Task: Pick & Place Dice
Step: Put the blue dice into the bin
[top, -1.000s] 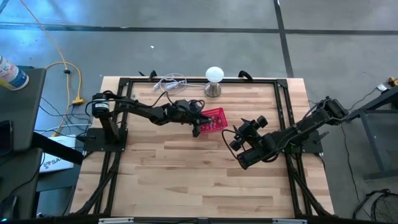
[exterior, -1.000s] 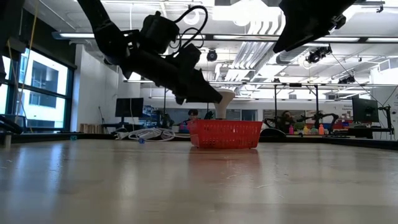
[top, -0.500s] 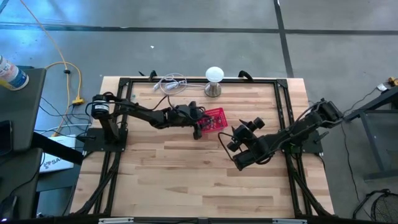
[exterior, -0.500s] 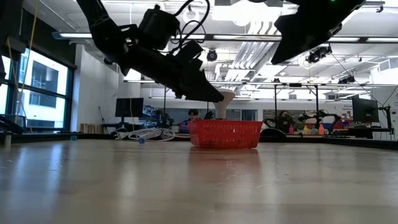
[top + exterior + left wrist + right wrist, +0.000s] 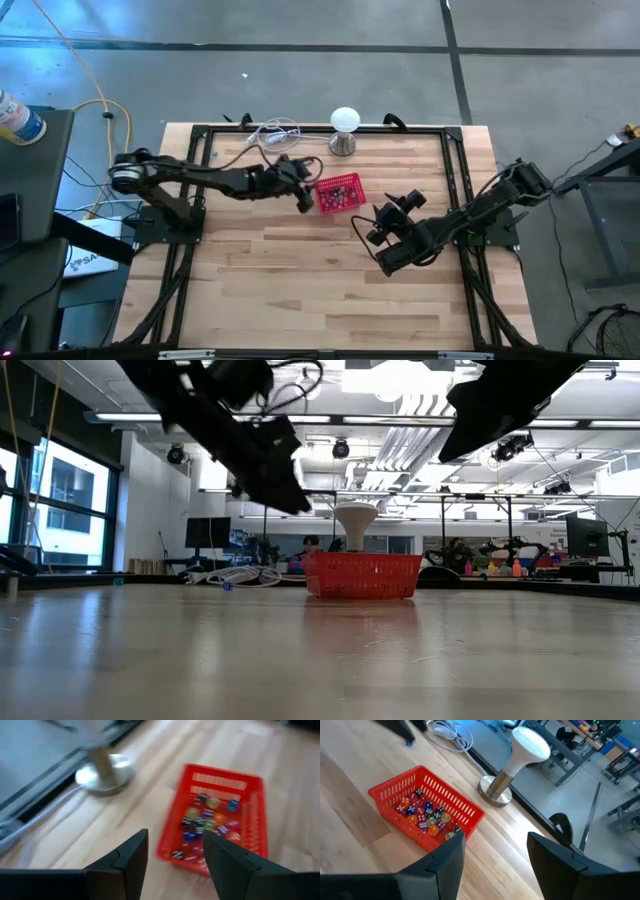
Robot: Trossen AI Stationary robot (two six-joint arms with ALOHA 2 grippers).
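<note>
Several tiny mixed-colour dice [image 5: 207, 822] [image 5: 425, 817] lie inside a red mesh basket [image 5: 338, 192] [image 5: 362, 575], which stands on its bottom on the wooden table, right of centre toward the far edge. My left gripper [image 5: 305, 198] [image 5: 175, 836] hangs open just left of the basket and above the table, slanting down toward it, with nothing between its fingers. My right gripper [image 5: 365, 235] [image 5: 496, 836] hovers open on the basket's near-right side, facing it, with nothing in it.
A white funnel-shaped lamp [image 5: 344, 128] [image 5: 520, 760] on a metal base stands at the far edge behind the basket. A white cable [image 5: 272, 133] lies to its left, with a small blue object [image 5: 409, 742] beside it. Black frame rails [image 5: 200, 180] run along the table's edges.
My left gripper has drawn back from over the basket toward the table's left edge. It has risen and tipped closer to level. The basket has stayed in place.
</note>
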